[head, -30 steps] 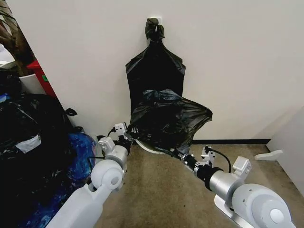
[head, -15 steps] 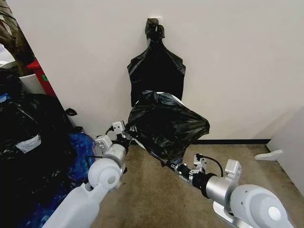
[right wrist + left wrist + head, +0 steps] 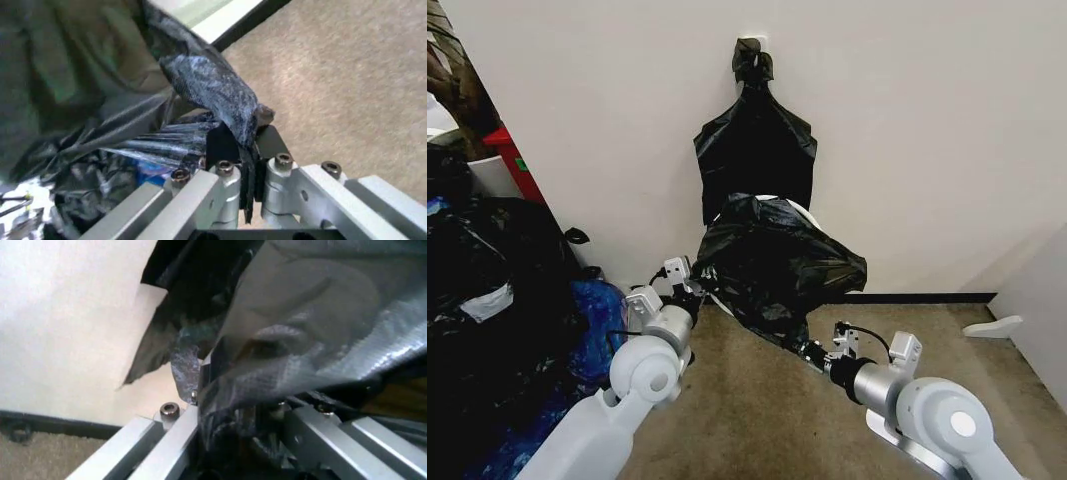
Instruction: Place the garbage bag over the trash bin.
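Garbage bag (image 3: 777, 268) stretched over trash bin (image 3: 799, 211) at foot of far wall, film draped down front, white rim peeking out at top. Left gripper (image 3: 695, 283) at bag's left edge, fingers clamped on film; left wrist view shows plastic (image 3: 313, 335) bunched between jaws. Right gripper (image 3: 806, 349) at bag's near-right lower edge, low over carpet (image 3: 747, 420), pads (image 3: 223, 145) pinched tight on twisted strip of film (image 3: 207, 85). Flat knotted black bag (image 3: 757, 140) hangs on wall behind bin.

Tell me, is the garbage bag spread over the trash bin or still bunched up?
Spread, partly. The garbage bag drapes over the trash bin, whose white rim peeks out behind; the left gripper and right gripper pinch its edges.
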Robot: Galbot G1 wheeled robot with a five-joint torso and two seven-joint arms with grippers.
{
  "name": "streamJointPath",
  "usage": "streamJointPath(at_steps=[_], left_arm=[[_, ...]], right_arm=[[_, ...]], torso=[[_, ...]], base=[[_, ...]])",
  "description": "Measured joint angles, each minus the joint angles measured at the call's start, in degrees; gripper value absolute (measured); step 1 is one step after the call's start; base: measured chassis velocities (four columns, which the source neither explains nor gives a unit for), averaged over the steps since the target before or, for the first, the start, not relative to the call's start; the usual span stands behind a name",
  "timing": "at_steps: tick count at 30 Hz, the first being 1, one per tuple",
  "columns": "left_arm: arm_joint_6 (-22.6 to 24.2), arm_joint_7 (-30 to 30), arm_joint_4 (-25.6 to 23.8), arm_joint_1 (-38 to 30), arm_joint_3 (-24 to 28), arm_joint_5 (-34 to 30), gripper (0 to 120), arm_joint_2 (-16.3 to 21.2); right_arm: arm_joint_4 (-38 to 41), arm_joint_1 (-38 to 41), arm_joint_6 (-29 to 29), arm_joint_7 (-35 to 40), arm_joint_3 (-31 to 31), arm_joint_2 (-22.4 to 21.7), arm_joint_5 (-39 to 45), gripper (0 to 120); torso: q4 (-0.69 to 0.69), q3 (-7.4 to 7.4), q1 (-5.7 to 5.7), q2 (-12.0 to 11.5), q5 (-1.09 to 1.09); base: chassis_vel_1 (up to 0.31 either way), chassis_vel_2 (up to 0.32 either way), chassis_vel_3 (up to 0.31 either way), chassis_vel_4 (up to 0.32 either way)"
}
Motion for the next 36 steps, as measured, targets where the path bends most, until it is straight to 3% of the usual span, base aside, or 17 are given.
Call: streamJointPath(at_steps=[11, 19, 22, 32, 36], left_arm=[[0.89, -1.18, -1.13, 1.53, 0.09, -1.32, 1, 0.04], [1.17, -1.21, -1.21, 2.24, 0.26, -0.53, 1, -0.21], [1.21, -0.93, -0.81, 2.68, 0.36, 1.15, 1, -0.18], [1.20, -1.26, 0.37, 0.85, -0.10, 1.45, 1, -0.10], [1.20, -1.51, 0.41, 0.46, -0.20, 0.83, 1, -0.09]], right_arm=[[-7.40, 2.18, -1.21, -6.87, -0.36, 0.68, -7.53, 0], [-9.08, 2.02, -1.27, -11.32, -0.38, 0.57, -14.18, 0], [-7.71, 0.34, -2.39, -12.72, -0.36, -0.25, -20.46, 1], [-0.70, -5.93, -3.17, -17.35, 0.56, -3.29, -40.34, 38], [1.13, -8.28, -2.49, -18.15, 1.58, -4.06, -44.63, 51]], torso=[[0.00, 0.00, 0.00, 0.00, 0.01], [0.01, 0.00, 0.00, 0.00, 0.01], [0.00, 0.00, 0.00, 0.00, -0.01], [0.00, 0.00, 0.00, 0.00, 0.00], [0.00, 0.00, 0.00, 0.00, 0.01]], base=[[0.000, 0.000, 0.000, 0.000], [0.000, 0.000, 0.000, 0.000], [0.000, 0.000, 0.000, 0.000], [0.000, 0.000, 0.000, 0.000], [0.000, 0.000, 0.000, 0.000]])
